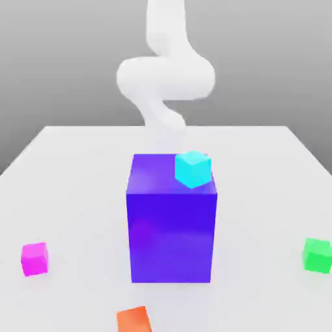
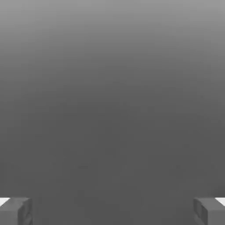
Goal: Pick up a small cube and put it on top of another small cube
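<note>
Magenta cube [image 1: 35, 259]: sitting on tabletop [image 1: 84, 162], ext. view's left, well apart from blue-purple block [image 1: 172, 237]; prob. the pick
Gripper [image 2: 112, 211]: fingers [image 2: 25, 212] standing wide apart, released, gripping nothing
Arm [image 1: 165, 78]: hanging behind block, approx. centred in ext. view
Step now: reaching for magenta cube, judging by empty grip; task prob. just starting
Approach: going over or round block w/ good clearance, then lining pads up w/ two opp. faces; cube is standing slightly turned, so wrist needs matching before straight descent
Cyan cube [image 1: 193, 170]: resting on block nr. its ext.-view right edge; easy to knock off
Green cube [image 1: 318, 255]: lying nr. ext. view's right edge
Orange cube [image 1: 134, 320]: running out of ext. view's near edge
Room: open tabletop surrounding magenta cube, so fingers are getting space both sides
Base cube: can't tell which
</note>
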Robot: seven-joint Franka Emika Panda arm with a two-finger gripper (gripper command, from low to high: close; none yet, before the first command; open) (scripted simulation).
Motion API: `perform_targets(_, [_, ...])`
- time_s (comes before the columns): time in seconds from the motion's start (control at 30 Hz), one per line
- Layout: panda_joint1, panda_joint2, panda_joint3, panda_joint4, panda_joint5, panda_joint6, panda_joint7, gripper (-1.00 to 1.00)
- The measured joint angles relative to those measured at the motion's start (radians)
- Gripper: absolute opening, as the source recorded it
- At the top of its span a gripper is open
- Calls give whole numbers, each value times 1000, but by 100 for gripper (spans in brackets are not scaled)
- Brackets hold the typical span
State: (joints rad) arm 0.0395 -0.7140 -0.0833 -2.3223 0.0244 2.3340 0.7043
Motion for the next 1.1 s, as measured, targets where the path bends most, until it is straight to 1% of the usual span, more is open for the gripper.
perform_targets(0.17, [69,174,-168,-46,67,71,-209,0])
perform_targets(0.4, [123,416,-365,-108,199,165,-522,0])
perform_targets(0.57, [122,595,-463,-151,310,229,-757,0])
perform_targets(0.63, [101,666,-491,-168,348,254,-847,0])
perform_targets(0.77, [36,797,-508,-205,395,313,-1005,0])
perform_targets(0.83, [8,854,-517,-226,393,347,-1065,0])
perform_targets(0.93, [-33,929,-542,-256,364,404,-1135,0])
perform_targets(1.0, [-65,979,-516,-252,404,437,-1185,0])
perform_targets(1.1, [-140,1053,-427,-231,495,485,-1260,0])
